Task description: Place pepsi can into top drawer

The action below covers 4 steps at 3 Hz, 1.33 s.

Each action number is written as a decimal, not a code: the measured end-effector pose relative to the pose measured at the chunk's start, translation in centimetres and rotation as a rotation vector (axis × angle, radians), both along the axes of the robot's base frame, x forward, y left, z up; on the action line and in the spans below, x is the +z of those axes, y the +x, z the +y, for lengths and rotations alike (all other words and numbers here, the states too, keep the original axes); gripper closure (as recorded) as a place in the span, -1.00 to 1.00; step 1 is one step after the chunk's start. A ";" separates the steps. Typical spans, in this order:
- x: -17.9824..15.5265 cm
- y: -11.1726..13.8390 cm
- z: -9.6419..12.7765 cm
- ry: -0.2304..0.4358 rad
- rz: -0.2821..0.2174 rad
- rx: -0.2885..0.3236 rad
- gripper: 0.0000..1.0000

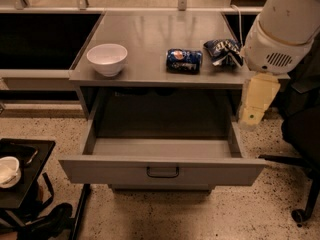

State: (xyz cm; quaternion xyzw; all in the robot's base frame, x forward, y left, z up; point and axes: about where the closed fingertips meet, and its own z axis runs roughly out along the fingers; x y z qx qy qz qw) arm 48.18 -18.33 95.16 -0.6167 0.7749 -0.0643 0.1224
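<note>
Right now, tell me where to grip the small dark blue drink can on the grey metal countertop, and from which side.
Probably grip the small dark blue pepsi can around its mid-body, from above: it lies on its side, ends pointing left and right, with the wrinkly blue-and-white snack bag close on its right. The gripper hangs right of the open grey top drawer.

**Materials and finishes at the grey metal table (150,29) and its wide grey top drawer (160,170).**
Tabletop: smooth, softly reflective metal. Drawer: matt painted metal. Round white bowl (107,58): glossy. Dark blue pepsi can (184,60): shiny printed metal. Blue-and-white snack bag (223,51): crinkled glossy film. Gripper (256,104), by the table's right edge: smooth cream plastic.
</note>
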 end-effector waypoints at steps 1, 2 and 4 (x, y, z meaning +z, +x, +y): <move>-0.3 2.4 -2.0 0.124 -0.017 0.016 -1.00; -1.9 7.5 -0.2 0.321 0.025 0.111 -1.00; -1.8 18.3 6.4 0.472 -0.023 0.206 -1.00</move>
